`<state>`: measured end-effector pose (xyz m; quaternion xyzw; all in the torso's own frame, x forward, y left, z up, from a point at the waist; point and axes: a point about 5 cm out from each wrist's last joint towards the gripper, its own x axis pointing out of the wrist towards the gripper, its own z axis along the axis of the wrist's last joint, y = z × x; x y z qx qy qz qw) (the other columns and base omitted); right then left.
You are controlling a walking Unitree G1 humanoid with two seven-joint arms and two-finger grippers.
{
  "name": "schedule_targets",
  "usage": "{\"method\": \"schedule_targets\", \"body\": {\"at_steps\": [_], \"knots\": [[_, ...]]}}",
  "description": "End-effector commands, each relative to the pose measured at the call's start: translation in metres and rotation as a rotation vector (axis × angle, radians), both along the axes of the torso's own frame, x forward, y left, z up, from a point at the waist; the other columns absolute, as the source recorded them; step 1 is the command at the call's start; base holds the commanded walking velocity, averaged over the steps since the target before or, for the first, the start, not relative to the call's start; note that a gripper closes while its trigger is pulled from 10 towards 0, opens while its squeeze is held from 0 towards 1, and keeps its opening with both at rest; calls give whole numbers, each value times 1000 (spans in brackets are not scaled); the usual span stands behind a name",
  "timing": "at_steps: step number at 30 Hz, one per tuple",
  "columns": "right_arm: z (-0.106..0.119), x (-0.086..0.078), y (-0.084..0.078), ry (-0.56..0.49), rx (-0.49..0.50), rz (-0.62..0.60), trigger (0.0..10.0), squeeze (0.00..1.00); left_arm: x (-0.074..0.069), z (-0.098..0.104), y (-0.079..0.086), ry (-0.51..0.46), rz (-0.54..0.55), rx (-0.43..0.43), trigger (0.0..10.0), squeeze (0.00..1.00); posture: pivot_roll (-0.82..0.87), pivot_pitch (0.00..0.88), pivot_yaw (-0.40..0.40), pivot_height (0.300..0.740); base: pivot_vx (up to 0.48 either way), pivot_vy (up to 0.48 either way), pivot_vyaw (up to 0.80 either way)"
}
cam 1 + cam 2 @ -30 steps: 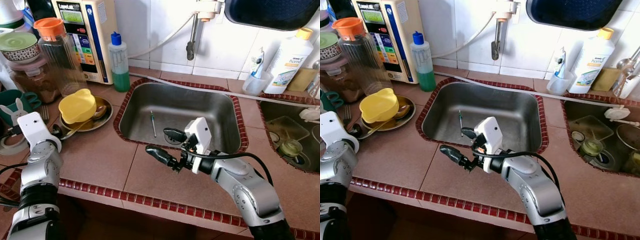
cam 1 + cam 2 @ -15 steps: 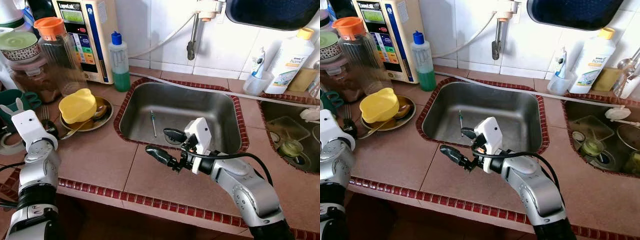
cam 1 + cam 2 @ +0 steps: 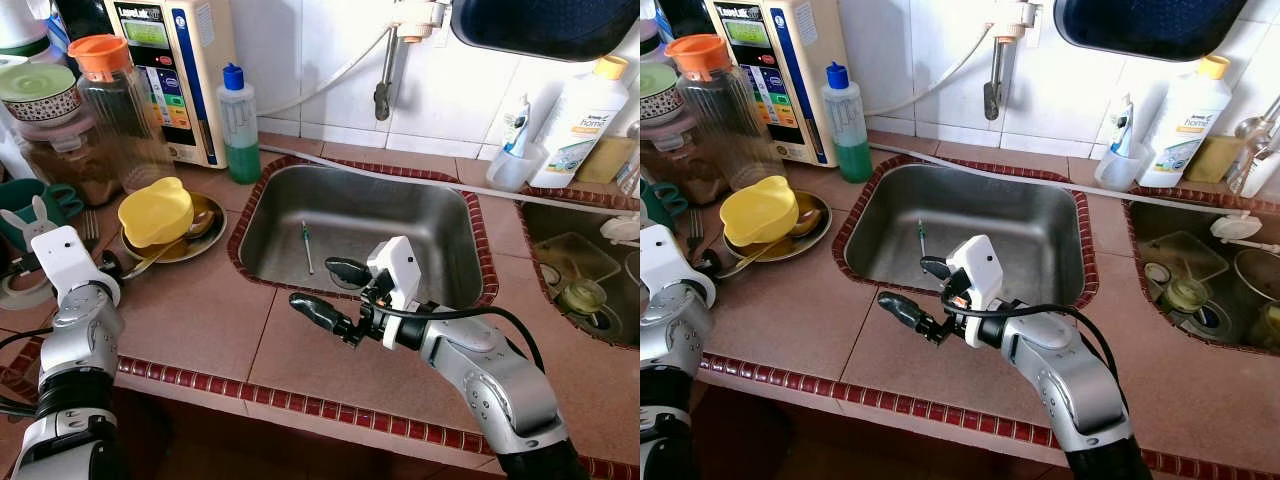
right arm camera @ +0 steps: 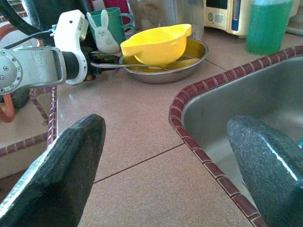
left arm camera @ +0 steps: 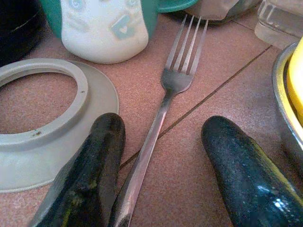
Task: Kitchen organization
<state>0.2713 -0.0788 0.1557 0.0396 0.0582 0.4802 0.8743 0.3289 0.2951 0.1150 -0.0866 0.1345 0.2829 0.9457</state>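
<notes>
Left gripper (image 5: 158, 189) open, straddling fork (image 5: 163, 113) handle, lower centre of wrist frame. Right gripper (image 3: 335, 292) open, empty, mid-frame by sink (image 3: 300, 200). Risk: thin flat handle slips, fingers scrape the counter tile.

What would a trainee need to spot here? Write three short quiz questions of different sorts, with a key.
1. True or false: the left gripper has its fingers open astride the fork.
2. What does the yellow bowl rest in? A) sink B) metal plate C) jar
3. Fill in: the right gripper hovers open above the near rim of the ____.

Key: 1 true; 2 B, the metal plate; 3 sink.
</notes>
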Motion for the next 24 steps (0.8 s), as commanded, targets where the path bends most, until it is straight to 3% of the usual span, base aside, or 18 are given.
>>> {"method": "schedule_targets", "body": {"at_steps": [1, 2, 9, 24], "knots": [[2, -1, -1, -9, -1, -5, 10000, 0, -3, -12, -3, 46, -5, -52, 2078, 0, 72, 36, 17, 740, 0, 0, 0], [2, -1, -1, -9, -2, -5, 10000, 0, -3, -12, -4, 42, -5, -68, 0, 0, 72, 36, 17, 740, 0, 0, 0], [2, -1, -2, -8, -3, -4, 10000, 0, -3, -13, -6, 27, -7, -110, 0, 0, 75, 37, 14, 740, 0, 0, 0], [1, -7, 2, 13, 3, 62, 10000, 0, -5, -10, -3, 43, 13, -58, 0, 0, 76, 36, 13, 740, 0, 0, 0]]}}
